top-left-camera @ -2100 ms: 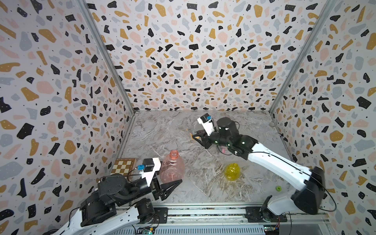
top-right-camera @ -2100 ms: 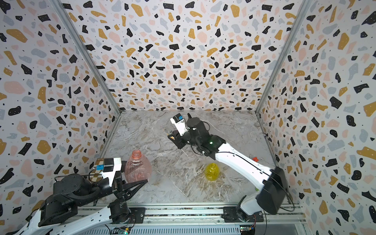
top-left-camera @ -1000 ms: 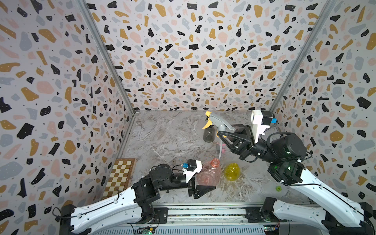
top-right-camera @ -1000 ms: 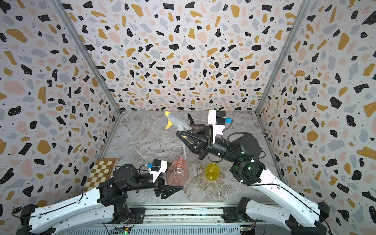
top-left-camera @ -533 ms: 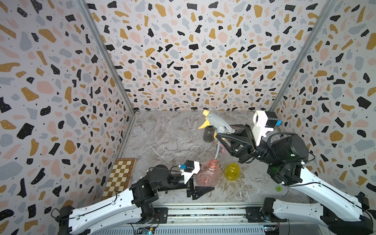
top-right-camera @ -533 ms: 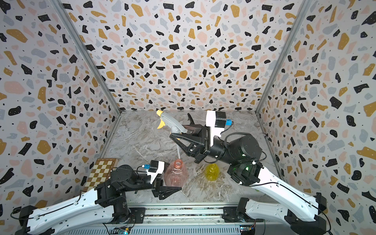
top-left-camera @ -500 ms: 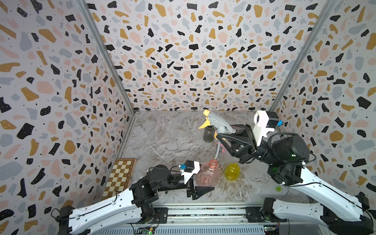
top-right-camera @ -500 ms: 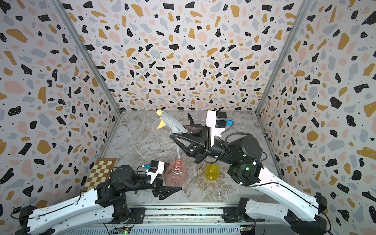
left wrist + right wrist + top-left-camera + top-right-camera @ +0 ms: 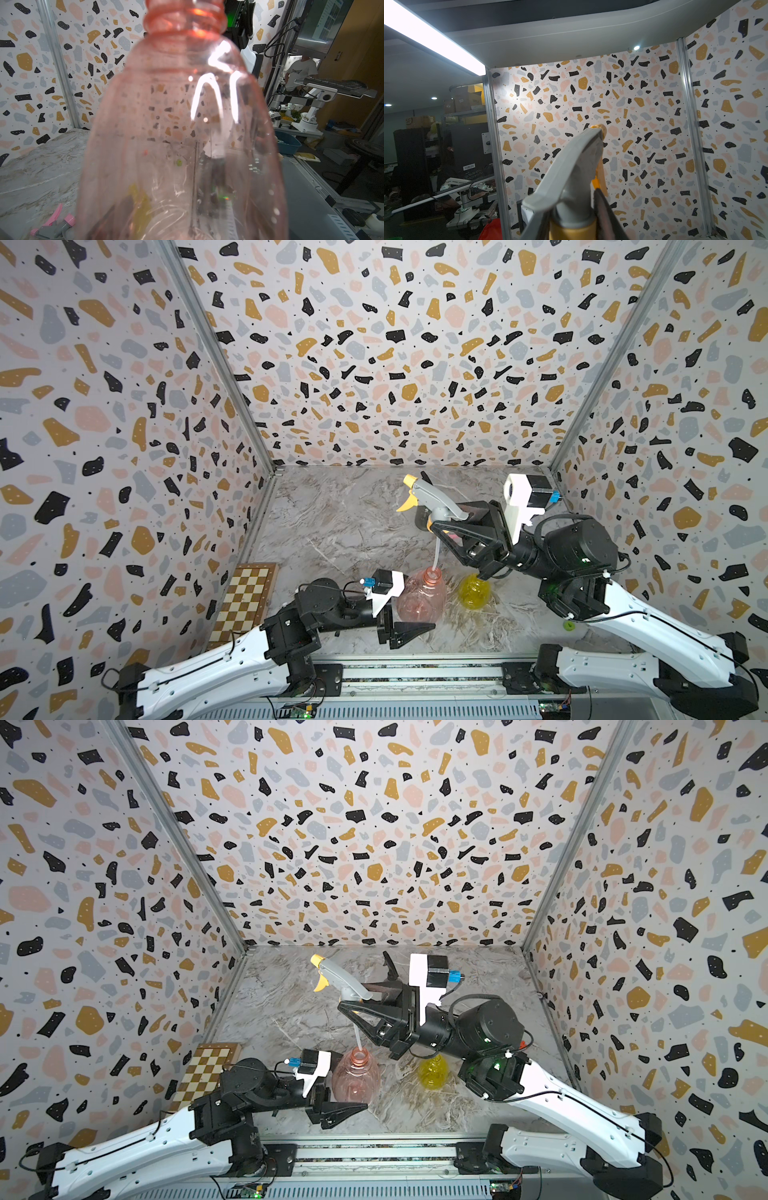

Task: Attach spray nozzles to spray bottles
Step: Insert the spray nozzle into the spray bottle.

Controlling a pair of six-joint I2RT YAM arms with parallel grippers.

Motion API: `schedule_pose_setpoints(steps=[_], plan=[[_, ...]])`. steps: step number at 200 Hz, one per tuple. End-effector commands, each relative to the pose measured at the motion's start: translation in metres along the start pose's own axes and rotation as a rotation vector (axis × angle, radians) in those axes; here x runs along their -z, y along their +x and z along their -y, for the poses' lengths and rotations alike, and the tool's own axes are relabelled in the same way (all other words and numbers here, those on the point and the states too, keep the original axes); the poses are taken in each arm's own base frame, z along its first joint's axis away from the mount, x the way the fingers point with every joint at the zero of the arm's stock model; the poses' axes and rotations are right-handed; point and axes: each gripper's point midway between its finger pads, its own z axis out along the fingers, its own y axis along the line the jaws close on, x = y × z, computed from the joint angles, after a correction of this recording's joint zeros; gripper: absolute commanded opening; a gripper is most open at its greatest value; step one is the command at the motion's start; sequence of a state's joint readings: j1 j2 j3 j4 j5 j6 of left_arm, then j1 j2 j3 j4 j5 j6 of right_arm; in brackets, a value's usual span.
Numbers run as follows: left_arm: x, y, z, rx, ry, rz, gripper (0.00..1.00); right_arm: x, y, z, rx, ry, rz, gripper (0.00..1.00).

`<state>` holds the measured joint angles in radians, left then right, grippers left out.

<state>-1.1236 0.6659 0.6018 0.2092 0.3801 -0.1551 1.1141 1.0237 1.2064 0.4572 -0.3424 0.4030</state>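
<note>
The right gripper [image 9: 437,526] clamps the grey-and-orange nozzle [image 9: 430,498] by its collar, straight above the pink bottle [image 9: 420,594]. Its dip tube [image 9: 435,551] hangs near-vertical with the tip at the bottle's mouth; whether it is inside, I cannot tell. The left gripper [image 9: 415,616] is closed on that bottle's lower body. The move is likely straight down. The yellow bottle [image 9: 476,593] stands just beside the pink bottle on the marble tabletop [image 9: 353,531], leaving little side room.
</note>
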Motion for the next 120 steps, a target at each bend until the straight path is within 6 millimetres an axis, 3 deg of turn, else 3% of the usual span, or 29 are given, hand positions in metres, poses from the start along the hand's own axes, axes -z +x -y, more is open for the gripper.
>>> schedule_pose_setpoints(steps=[1, 50, 120], plan=[[0.006, -0.034, 0.003, -0.055, -0.013, 0.100, 0.00, 0.007, -0.015, -0.012, 0.001, -0.028, 0.059, 0.17], [0.018, -0.063, 0.006, -0.073, -0.036, 0.180, 0.00, 0.017, 0.009, -0.012, -0.022, -0.021, 0.011, 0.19], [0.021, -0.069, 0.011, -0.090, -0.025, 0.150, 0.00, 0.030, 0.048, -0.010, -0.013, -0.007, -0.132, 0.29]])
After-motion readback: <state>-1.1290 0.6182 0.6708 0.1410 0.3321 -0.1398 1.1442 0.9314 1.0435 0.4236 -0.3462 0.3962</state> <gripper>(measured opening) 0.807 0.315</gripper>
